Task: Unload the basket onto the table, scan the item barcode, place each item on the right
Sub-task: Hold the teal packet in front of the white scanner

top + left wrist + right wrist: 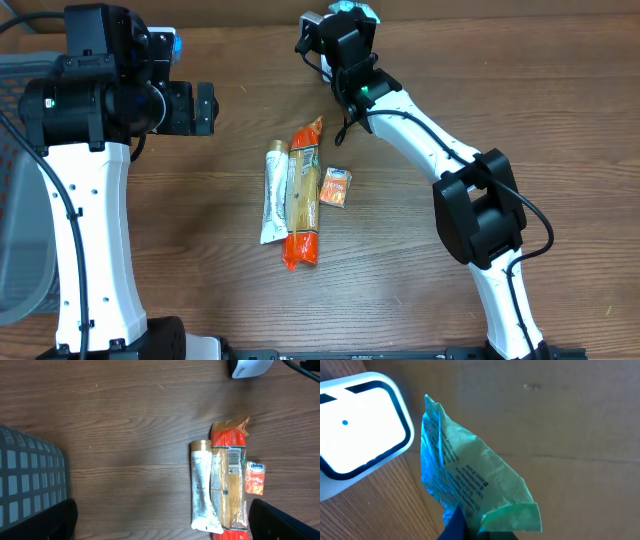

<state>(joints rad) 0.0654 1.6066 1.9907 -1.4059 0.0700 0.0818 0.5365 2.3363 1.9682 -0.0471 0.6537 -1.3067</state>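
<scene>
- Overhead: the right hand (345, 20) is stretched to the far edge of the worktop (500, 80), closed on a green packet (356, 8). The left hand (205, 105) hangs over bare wood with its jaws wide apart and nothing in them. Mid-worktop lie a tube (273, 195), a pasta pack (303, 195) touching it, and a small sachet (335, 187) just beside the pack. A basket (20, 180) sits at the left edge.
- Left wrist: this view looks down on the same three waiting goods. The scanner (249, 366) shows at the top right corner, well apart from them, and both fingers (55, 520) frame empty space.
- Right wrist: the packet is pinched at its lower corner and held up just beside the scanner's lit window. Its printed face is turned partly towards the camera, and I can make out no barcode on it.
- Judgement: the step in hand is presenting the packet to the scanner. The next move likely calls for turning the wrist so the barcode side squarely faces the window, without loosening the pinch.
</scene>
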